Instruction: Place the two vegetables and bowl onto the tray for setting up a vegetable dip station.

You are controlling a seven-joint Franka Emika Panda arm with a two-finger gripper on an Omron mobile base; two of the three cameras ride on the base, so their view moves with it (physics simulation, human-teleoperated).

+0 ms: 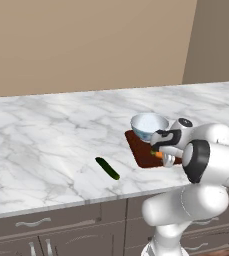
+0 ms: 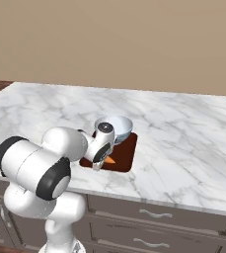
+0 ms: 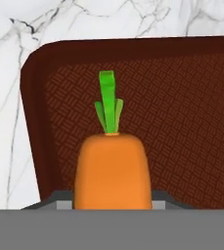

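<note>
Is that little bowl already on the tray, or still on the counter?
On the tray. The bowl sits upright at the far end of the tray, beyond the gripper holding the carrot.

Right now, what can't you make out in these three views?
- Carrot: mostly covered by the gripper in the left base view.
- Tray: left part hidden by the arm in the right base view.
- Bowl: inside too pale to read.
</note>
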